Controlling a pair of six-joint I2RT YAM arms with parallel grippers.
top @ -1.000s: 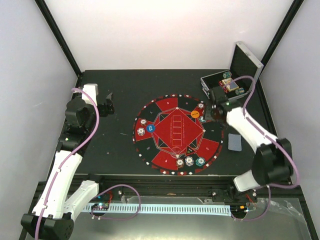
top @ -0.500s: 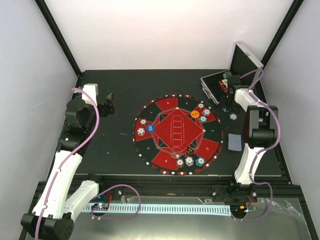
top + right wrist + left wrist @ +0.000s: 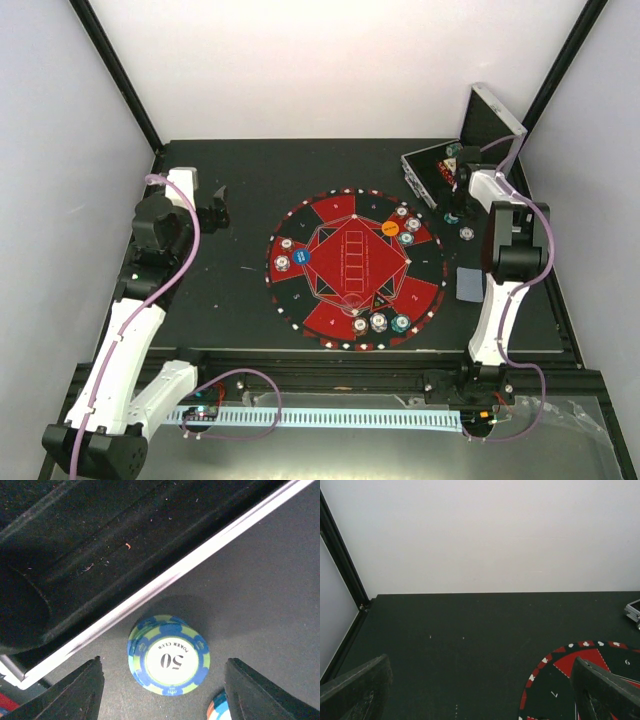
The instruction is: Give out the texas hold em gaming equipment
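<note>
Your right arm has swung off the far-right edge of the mat (image 3: pixel 330 215) and folded back beside the case (image 3: pixel 430 168); over the last half second it has hardly stirred. That uncovers three chips (image 3: pixel 413 224) at the mat's upper-right seat, so I judge that seat served and the arm back for its next load. The right pincer (image 3: pixel 455 208) now hangs low over a blue-and-green 50 chip (image 3: pixel 169 661), thick enough to be a short stack, which lies on the table (image 3: pixel 280 580) just outside the case's silver rim. Its jaws stand partway apart, one of the fingers (image 3: pixel 75 695) on each side of the 50 chip and clear of it, so nothing is gripped yet. A second chip (image 3: pixel 220 711), orange and blue at its edge, peeks in at the bottom of the wrist view, near the first. More chips sit at the mat's left and near seats, with the blue disc (image 3: pixel 304 256), orange disc (image 3: pixel 390 228) and triangle (image 3: pixel 381 302); a card (image 3: pixel 469 283) lies on the table right of the mat. Your left pincer (image 3: pixel 212 212) is spread wide and empty, left of the mat, and has not moved.
</note>
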